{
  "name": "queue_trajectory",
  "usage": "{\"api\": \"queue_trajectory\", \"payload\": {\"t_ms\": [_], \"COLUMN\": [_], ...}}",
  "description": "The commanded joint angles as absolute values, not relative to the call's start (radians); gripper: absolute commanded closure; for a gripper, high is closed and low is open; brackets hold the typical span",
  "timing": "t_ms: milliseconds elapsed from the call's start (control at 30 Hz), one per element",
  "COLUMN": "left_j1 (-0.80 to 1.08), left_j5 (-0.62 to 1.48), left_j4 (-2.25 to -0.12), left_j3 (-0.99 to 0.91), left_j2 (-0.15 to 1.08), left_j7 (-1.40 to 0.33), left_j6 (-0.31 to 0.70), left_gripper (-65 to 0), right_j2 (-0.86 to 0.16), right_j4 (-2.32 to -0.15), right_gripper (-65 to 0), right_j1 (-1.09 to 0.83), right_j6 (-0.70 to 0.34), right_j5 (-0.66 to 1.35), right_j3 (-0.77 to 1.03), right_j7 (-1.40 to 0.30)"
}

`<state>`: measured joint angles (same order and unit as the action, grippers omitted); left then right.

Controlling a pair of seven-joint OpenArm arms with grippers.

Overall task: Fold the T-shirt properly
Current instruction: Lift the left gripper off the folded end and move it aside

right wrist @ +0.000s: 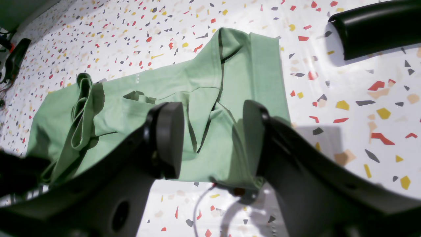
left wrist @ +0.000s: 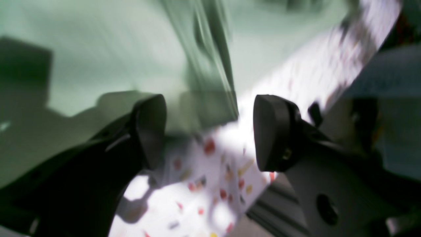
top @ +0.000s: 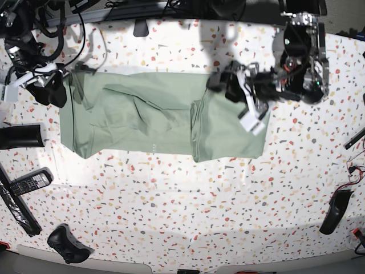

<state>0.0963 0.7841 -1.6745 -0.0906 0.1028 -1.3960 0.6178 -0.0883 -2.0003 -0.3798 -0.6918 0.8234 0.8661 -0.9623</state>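
The T-shirt (top: 142, 117) lies spread and rumpled along the speckled surface (top: 188, 200), one end folded over. The left gripper (top: 242, 94) hovers above that fold, jaws released and empty. The right gripper (right wrist: 212, 135) (beside the opposite end) stands parted, grasping nothing. No readable writing shows.

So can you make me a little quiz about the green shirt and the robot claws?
1. True or false: the large pale sage-green cloth T-shirt lies on the white speckled terrazzo table.
2. Which claw is over the shirt in the base view? A) left claw B) right claw
3. Fill in: the left claw's jaws stand ____.

Key: 1 true; 2 A; 3 open (nothing is between them in the left wrist view).
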Motion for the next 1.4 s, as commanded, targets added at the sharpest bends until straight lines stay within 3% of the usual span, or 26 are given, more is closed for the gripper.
{"api": "queue_trajectory", "payload": {"t_ms": [0, 167, 267, 667, 933, 1100, 1367], "left_j1": [0.102, 0.186, 0.197, 0.130, 0.139, 0.152, 0.155], "left_j5": [0.820, 0.997, 1.049, 0.959, 0.883, 0.901, 0.901], "left_j4": [-1.691, -1.691, -1.691, -1.763, -1.780, -1.780, -1.780], "left_j3": [-0.091, -0.091, -0.091, -0.092, -0.091, -0.091, -0.091], "left_j2": [0.103, 0.102, 0.087, 0.070, 0.055, 0.050, 0.051], "left_j7": [-1.361, -1.351, -1.352, -1.328, -1.218, -1.218, -1.214], "left_j6": [0.622, 0.623, 0.675, 0.674, 0.674, 0.673, 0.674], "left_gripper": [-38.3, -38.2, -38.3, -38.2, -38.3, -38.3, -38.3], "right_j2": [-0.099, -0.099, -0.099, -0.100, -0.108, -0.147, -0.159], "right_j4": [-2.020, -2.020, -2.020, -2.020, -2.018, -2.017, -1.908], "right_gripper": [-28.6, -28.6, -28.6, -28.6, -28.8, -42.0, -41.8], "right_j1": [-0.377, -0.377, -0.377, -0.377, -0.289, -0.280, -0.157], "right_j6": [-0.698, -0.698, -0.698, -0.698, -0.698, -0.698, -0.698], "right_j5": [0.849, 0.850, 0.849, 0.850, 0.786, 0.788, 0.704], "right_j3": [0.870, 0.870, 0.870, 0.870, 0.869, 0.863, 0.863], "right_j7": [-0.935, -0.927, -0.922, -0.890, -0.905, -0.859, -0.813]}}
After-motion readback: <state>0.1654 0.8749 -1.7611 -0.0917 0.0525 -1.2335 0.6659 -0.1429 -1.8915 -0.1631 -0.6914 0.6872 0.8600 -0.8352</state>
